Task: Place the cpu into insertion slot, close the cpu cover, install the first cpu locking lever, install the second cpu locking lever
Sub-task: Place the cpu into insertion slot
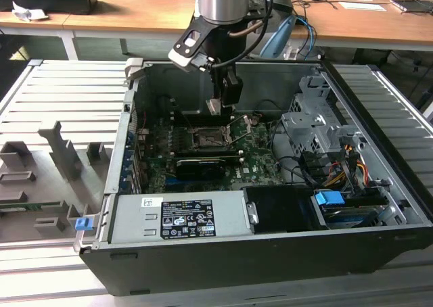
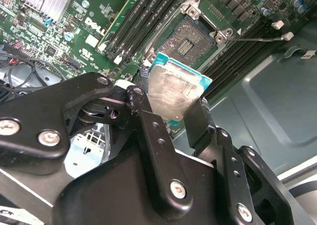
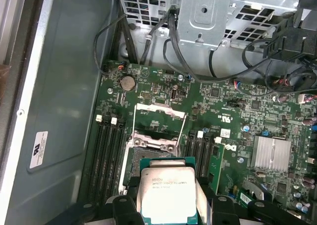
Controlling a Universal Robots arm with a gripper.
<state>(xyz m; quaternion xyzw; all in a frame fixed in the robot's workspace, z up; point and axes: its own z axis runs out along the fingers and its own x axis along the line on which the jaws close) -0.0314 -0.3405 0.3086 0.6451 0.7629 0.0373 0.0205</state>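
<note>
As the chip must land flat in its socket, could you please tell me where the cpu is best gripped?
By two opposite side edges, from above: the cpu is a thin flat square, and the end effector holds it so, near the open insertion slot.

Cpu (image 3: 167, 193) pale silver on its lid with a teal-green border; motherboard (image 3: 153, 86) dark green; insertion slot (image 2: 192, 40) dark grey, rimmed in bright silver.

A lab: opened computer case (image 1: 270, 263) on a slatted metal bench (image 1: 61, 94), wooden desks (image 1: 135, 13) behind.
</note>
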